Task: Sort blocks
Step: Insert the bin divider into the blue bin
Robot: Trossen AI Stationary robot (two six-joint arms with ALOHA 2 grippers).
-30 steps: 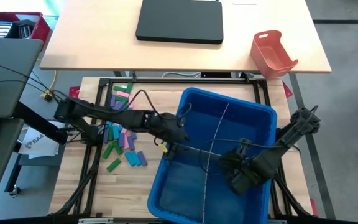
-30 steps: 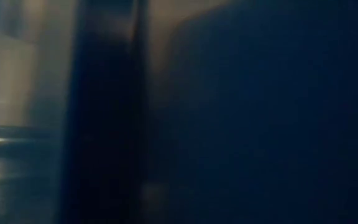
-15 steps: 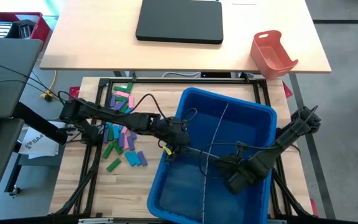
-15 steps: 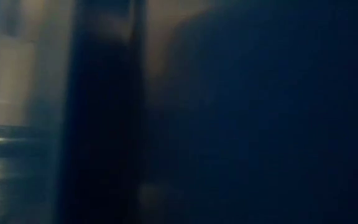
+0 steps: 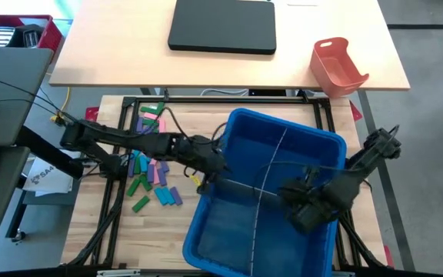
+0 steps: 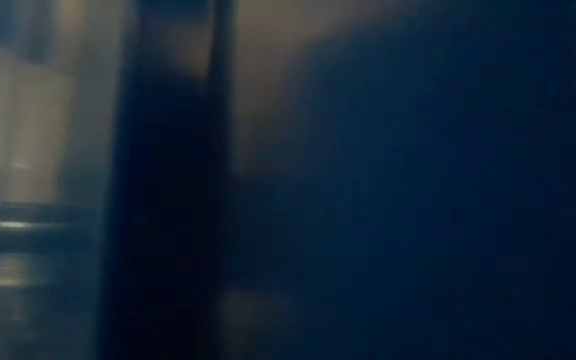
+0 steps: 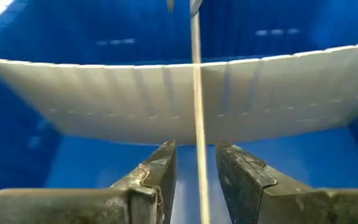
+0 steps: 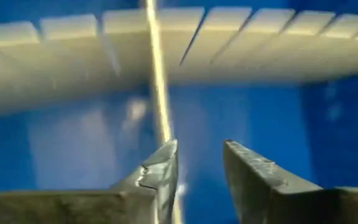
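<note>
The blocks (image 5: 148, 165), green, pink, purple and blue, lie in a loose heap on the wooden table left of a large blue bin (image 5: 325, 142). Inside the bin stand grey slotted divider sheets (image 5: 271, 173), crossing each other. My left gripper (image 5: 210, 175) (image 7: 196, 168) reaches over the bin's left wall. It is open, with one sheet's thin edge (image 7: 196, 112) standing between its fingers, apart from both. My right gripper (image 5: 297, 209) (image 8: 197, 155) hangs open inside the bin's right half, pointing steeply down beside a sheet's edge (image 8: 157, 81). My right gripper has nothing between its fingers. A sheet's thin edge (image 8: 161, 118) runs down to the tip of one finger (image 8: 163, 165); whether they touch I cannot tell.
The low view is filled by the bin's dark blue wall. On the light table behind stand a black laptop (image 5: 221, 25) and a coral tray (image 5: 337, 67). A red box (image 5: 18, 31) sits at the far left. A black frame (image 5: 114, 192) borders the wooden table.
My left gripper has risen a little. My right gripper has risen. The cross sheet between them now bows more.
</note>
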